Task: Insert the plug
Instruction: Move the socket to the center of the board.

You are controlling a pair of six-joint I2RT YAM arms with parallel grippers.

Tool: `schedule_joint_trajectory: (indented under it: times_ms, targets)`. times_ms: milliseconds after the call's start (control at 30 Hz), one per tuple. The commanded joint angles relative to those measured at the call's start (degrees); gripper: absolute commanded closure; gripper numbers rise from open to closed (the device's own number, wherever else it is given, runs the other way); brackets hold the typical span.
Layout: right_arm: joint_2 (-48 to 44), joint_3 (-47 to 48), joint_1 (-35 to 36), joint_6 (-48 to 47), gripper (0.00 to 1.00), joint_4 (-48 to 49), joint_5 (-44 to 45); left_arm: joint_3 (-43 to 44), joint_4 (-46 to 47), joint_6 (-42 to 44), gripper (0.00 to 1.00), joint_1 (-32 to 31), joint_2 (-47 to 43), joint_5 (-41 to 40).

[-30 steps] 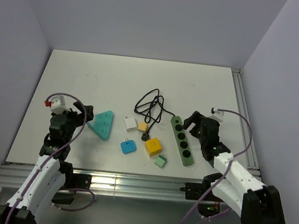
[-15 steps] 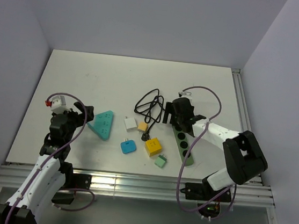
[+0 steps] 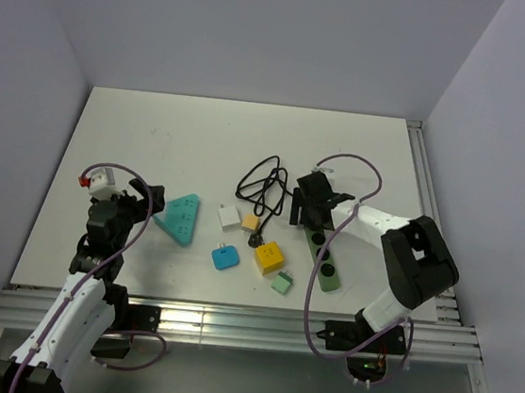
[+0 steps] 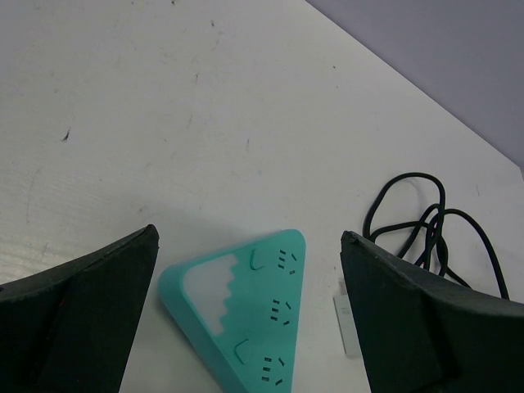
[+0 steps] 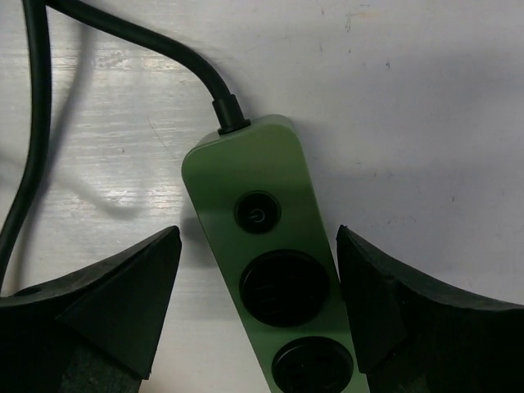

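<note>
what just changed: the right gripper (image 3: 311, 205) was hanging just to the right of the green power strip a second ago. It has swung inward and now sits right over the cord end of the green power strip (image 3: 324, 256).

right hand now: jaws open, one finger on each side of the strip, with the round switch (image 5: 257, 215) between them. In the wrist view a thin sliver of table shows on both sides, so it's not gripping anything yet. It does look a touch narrower than before.

left hand: the left gripper (image 3: 148, 201) hasn't budged. Its fingers are spread as wide as they go and it's holding nothing. The teal triangle socket (image 4: 246, 319) lies on the table just ahead of it, between the fingers.

the plug: the black plug (image 3: 259, 241) on the free end of the black cord (image 3: 262, 182) lies flat on the table. It's off toward the other arm from the right hand and a bit nearer the bases, just beside the yellow cube (image 3: 270, 256). Nobody's touching it.

other bits near the plug: a white adapter (image 3: 229, 217), a blue one (image 3: 225, 257) and a small green one (image 3: 282, 282).

what it means (my guess): nothing's plugged in, and the round holes I can see on the strip are empty. The right hand looks set to pin or shift the strip first, so the actual pick-up of the plug is all still ahead.
</note>
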Motion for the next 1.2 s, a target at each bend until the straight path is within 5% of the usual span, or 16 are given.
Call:
schedule_joint_trajectory:
  times_ms: [0, 267, 400, 500, 933, 1167]
  targets:
    - [1.68, 3.65, 0.12, 0.44, 0.18, -3.76, -0.61, 0.74, 1.20, 0.55, 0.01, -0.08, -0.39, 0.66]
    - [6.15, 7.24, 0.04, -0.88, 0.36, -4.12, -3.86, 0.82, 1.20, 0.55, 0.00, -0.08, -0.21, 0.75]
    - [10.02, 11.72, 0.04, -0.80, 0.62, -3.76, -5.88, 0.74, 1.20, 0.55, 0.01, -0.08, -0.21, 0.66]
    - [14.15, 17.34, -0.93, 0.17, 0.67, -4.38, -8.87, 0.74, 1.29, 0.55, 0.00, -0.08, -0.12, 0.49]
    - [31.73, 48.01, -9.18, 10.45, 0.67, -7.90, -8.79, 1.00, 1.64, 0.63, 0.00, -0.08, 0.93, 0.40]
    - [35.79, 55.07, -10.69, 8.79, 0.66, -10.80, -11.16, 1.00, 2.16, 0.81, 0.01, -0.08, 1.20, 1.02]
